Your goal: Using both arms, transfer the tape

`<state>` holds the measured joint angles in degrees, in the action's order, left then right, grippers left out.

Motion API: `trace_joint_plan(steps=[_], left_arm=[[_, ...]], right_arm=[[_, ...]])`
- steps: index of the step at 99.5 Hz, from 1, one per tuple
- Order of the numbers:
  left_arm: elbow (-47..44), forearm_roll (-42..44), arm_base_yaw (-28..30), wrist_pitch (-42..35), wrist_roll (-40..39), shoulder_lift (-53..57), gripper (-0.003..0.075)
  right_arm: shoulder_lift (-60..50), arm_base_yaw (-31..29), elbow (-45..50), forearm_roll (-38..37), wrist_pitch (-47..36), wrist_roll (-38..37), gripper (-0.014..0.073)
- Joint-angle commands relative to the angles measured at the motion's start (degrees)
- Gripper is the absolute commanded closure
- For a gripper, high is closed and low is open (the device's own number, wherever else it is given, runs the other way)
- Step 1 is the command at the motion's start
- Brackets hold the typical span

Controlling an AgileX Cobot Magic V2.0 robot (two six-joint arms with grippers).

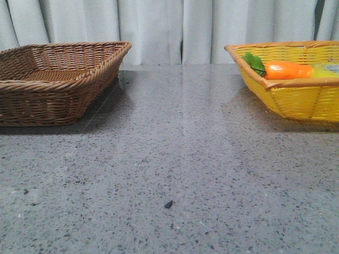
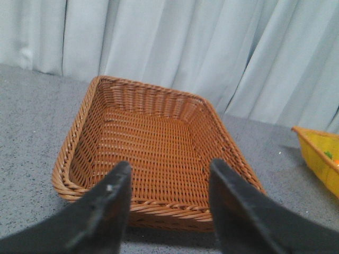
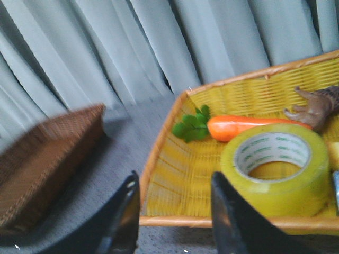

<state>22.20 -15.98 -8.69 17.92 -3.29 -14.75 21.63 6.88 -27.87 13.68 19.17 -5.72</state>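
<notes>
The yellow tape roll (image 3: 275, 166) with a white core lies flat in the yellow basket (image 3: 175, 182), beside the orange carrot (image 3: 241, 127). In the front view only part of the tape (image 1: 328, 70) shows, in front of the carrot's right end. My right gripper (image 3: 175, 182) is open and empty, just outside the yellow basket's near rim, with the tape ahead of one finger. My left gripper (image 2: 168, 170) is open and empty, in front of the near rim of the empty brown wicker basket (image 2: 85, 135). Neither arm shows in the front view.
The brown basket (image 1: 100, 69) stands at the table's back left and the yellow basket (image 1: 286, 98) at the back right. A brown toy figure (image 3: 315, 108) lies in the yellow basket behind the tape. Grey curtains hang behind the speckled grey table (image 1: 169, 169).
</notes>
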Motion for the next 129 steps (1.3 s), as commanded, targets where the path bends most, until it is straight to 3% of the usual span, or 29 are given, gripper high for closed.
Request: trace_joint_plan(steps=[1,21,35,50,76,83,93,110,129], left_arm=[[4.1,0.2,0.0,-3.4,0.1,-5.2,0.0344],[5.7,-0.3,0.0,-4.3,0.1,-9.3,0.0344],[5.7,-0.3,0.0,-4.3,0.1,-9.0,0.0344],[5.7,-0.3,-1.4,-4.3,0.1,-9.0,0.0344],[5.7,-0.3,-2.5,-4.3,0.1,-9.0,0.0344],[5.7,-0.3,-2.5,-4.3,0.1,-9.0,0.0345],[5.7,-0.3,-2.5,-4.3,0.1,-9.0,0.0345],[5.7,-0.3,-2.5,-4.3,0.1,-9.0,0.0345],[5.7,-0.4,-2.5,-4.8,0.1,-9.0,0.0345]], right_arm=[[10.8,-0.4,-12.0,-5.3,5.6,0.9,0.0188],[34.4,-0.4,-35.4,-10.7,30.5,0.9,0.0191],[48.4,-0.4,-47.4,-14.0,41.0,0.9,0.0191],[59.2,-0.4,-52.6,-14.3,42.4,0.9,0.0191],[70.4,-0.4,-53.2,-14.6,41.6,0.9,0.0211],[71.6,-0.4,-53.2,-14.8,40.7,0.9,0.0331],[71.7,-0.4,-53.4,-16.0,39.1,0.9,0.0673],[67.4,0.0,-62.1,-16.3,39.9,1.3,0.0652],[64.4,4.1,-86.3,-13.7,40.5,1.5,0.0652]])
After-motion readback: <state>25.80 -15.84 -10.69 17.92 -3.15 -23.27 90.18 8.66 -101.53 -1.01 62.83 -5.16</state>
